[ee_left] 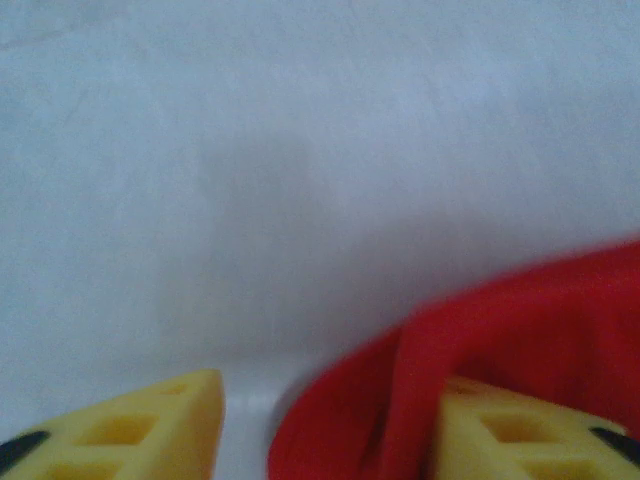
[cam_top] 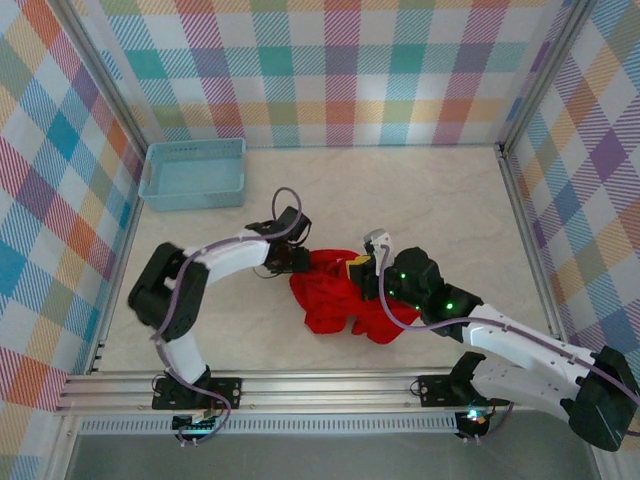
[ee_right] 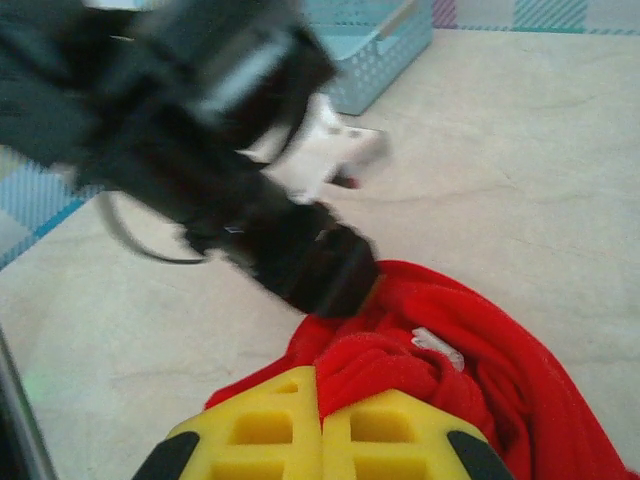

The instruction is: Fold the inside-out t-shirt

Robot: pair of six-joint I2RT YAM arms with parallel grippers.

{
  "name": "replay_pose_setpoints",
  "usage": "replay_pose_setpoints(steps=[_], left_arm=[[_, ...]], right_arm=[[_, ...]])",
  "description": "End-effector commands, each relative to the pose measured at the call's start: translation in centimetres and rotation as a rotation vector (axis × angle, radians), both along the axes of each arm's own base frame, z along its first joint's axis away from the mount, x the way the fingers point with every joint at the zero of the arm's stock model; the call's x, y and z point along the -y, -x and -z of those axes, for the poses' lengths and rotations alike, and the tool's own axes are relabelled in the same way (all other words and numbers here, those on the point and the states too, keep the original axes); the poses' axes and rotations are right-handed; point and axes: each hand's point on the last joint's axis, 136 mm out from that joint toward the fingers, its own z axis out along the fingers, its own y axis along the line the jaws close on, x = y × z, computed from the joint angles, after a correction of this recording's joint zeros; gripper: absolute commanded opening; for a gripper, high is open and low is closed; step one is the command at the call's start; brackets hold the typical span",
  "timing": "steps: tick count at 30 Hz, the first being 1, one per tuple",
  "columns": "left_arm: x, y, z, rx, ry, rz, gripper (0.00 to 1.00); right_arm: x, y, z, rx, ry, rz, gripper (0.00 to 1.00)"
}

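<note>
The inside-out t-shirt lies crumpled in a bright red heap in the middle of the table. My left gripper sits low at the heap's upper left edge. In the left wrist view this gripper is open, and a fold of the t-shirt lies between the yellow fingers, against the right one. My right gripper is over the heap's top. In the right wrist view it is shut on a bunch of the t-shirt. The small white tag shows just beyond.
A light blue basket stands at the back left of the beige table; its corner appears in the right wrist view behind the blurred left arm. Plaid walls enclose three sides, with metal rails along the near edge.
</note>
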Motion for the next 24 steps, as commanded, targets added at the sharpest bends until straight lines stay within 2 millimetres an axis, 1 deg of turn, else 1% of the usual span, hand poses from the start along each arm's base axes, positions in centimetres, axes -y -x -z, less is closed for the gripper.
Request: replay_pose_setpoints(steps=[1, 2, 5, 6, 7, 9, 11, 13, 16, 18, 20, 22, 24], left_arm=[[2.6, 2.5, -4.9, 0.127, 0.114, 0.102, 0.67], [3.4, 3.3, -6.0, 0.157, 0.147, 0.130, 0.71], [5.1, 5.5, -7.0, 0.187, 0.241, 0.198, 0.78], [5.4, 6.2, -7.0, 0.191, 0.262, 0.216, 0.79], [6.2, 6.4, -7.4, 0.214, 0.303, 0.237, 0.80], [6.8, 7.4, -6.9, 0.212, 0.338, 0.269, 0.81], [7.2, 8.4, -5.6, 0.183, 0.341, 0.296, 0.78], [6.6, 8.7, -3.6, 0.150, 0.299, 0.280, 0.75], [5.6, 8.9, -0.3, 0.094, 0.210, 0.259, 0.64], [5.2, 9.1, 1.2, 0.060, 0.172, 0.259, 0.56], [4.9, 9.2, 2.0, 0.048, 0.149, 0.257, 0.51], [5.4, 9.4, 1.6, 0.061, 0.160, 0.278, 0.47], [6.2, 9.7, 0.6, 0.088, 0.170, 0.322, 0.47]], right_arm=[[-0.1, -1.3, 0.3, 0.008, 0.030, 0.051, 0.00], [-0.4, -1.5, 0.5, -0.003, 0.023, 0.050, 0.00], [-0.9, -1.9, -0.2, -0.005, -0.010, 0.055, 0.00], [-0.9, -2.1, -0.7, 0.004, -0.024, 0.066, 0.00], [-0.9, -2.3, -1.1, 0.013, -0.033, 0.079, 0.00], [-0.4, -2.8, -2.0, 0.028, -0.048, 0.118, 0.00], [0.2, -3.4, -2.6, 0.041, -0.050, 0.160, 0.00], [0.8, -3.9, -2.8, 0.042, -0.051, 0.200, 0.00], [1.5, -4.5, -2.3, 0.020, -0.055, 0.252, 0.00], [2.1, -5.2, -1.4, -0.003, -0.046, 0.307, 0.00], [2.6, -5.8, -0.4, -0.020, -0.034, 0.356, 0.00], [3.0, -6.7, 1.0, -0.020, -0.020, 0.412, 0.00], [3.1, -7.9, 2.2, -0.012, -0.011, 0.454, 0.00]])
